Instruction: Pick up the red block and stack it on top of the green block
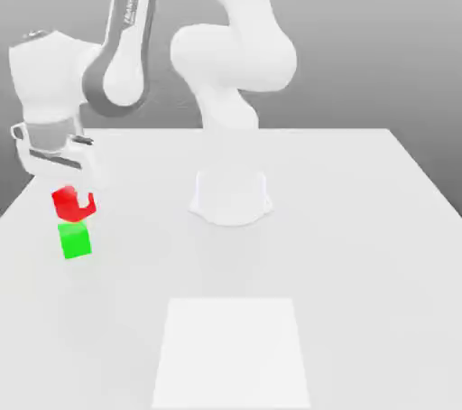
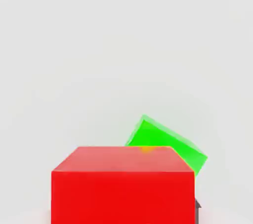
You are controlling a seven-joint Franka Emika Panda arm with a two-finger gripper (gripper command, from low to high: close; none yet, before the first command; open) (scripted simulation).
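The arm reaches toward the exterior view's left side of the white table (image 1: 361, 218). The gripper (image 1: 74, 202) points downward, its fingers clamped together on the red block (image 1: 67, 203). The red block is held clear of the table surface, directly above the green block (image 1: 76, 241); whether the two cubes touch cannot be told. The green block rests on the table near its left edge. In the hand view, the red block (image 2: 123, 183) sits close to the camera, and the green block (image 2: 168, 141) shows partly behind it, turned at an angle to it. A paler square patch (image 1: 233, 352) lies on the near part of the table, well apart from both cubes.
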